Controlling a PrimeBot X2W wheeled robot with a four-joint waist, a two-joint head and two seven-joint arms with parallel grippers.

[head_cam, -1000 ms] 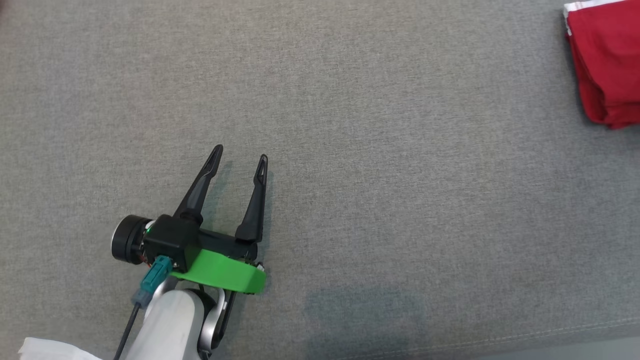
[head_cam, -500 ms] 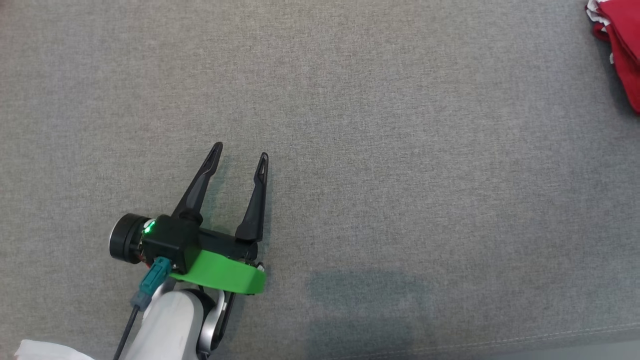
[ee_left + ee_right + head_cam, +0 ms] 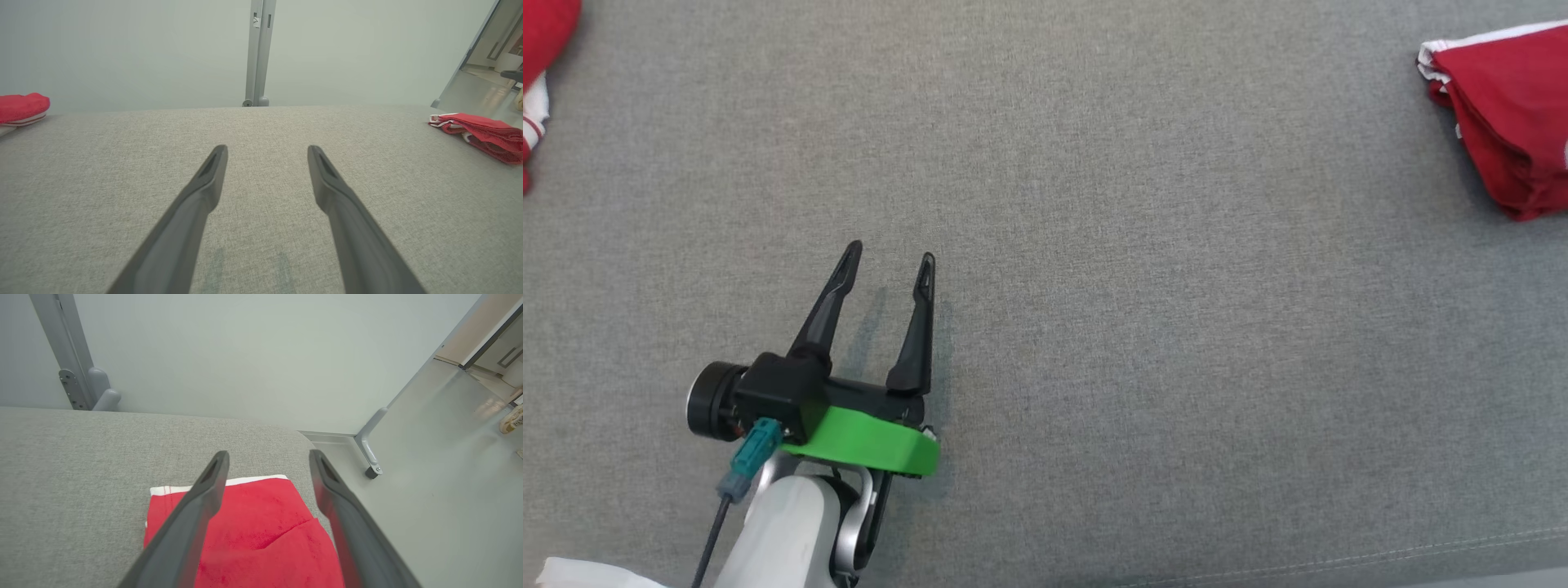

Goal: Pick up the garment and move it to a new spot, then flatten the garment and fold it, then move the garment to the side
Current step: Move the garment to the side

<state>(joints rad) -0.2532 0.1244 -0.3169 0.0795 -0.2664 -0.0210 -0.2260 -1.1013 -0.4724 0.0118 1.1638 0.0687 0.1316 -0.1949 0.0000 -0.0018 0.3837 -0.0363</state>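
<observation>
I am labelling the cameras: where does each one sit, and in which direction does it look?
Head view: high, looking down on the grey fabric surface; open left pincer and pale forearm at lower left.
Left wrist view: low over the surface, facing the wall and a grey post; its own two fingers.
Right wrist view: above the folded red garment at the surface's edge; open right pincer.
Shared: all three show that garment.

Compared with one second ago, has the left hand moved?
Cannot tell. The left hand shows a slight leftward shift, but it matches that of the red garment, so the camera may have turned.
</observation>
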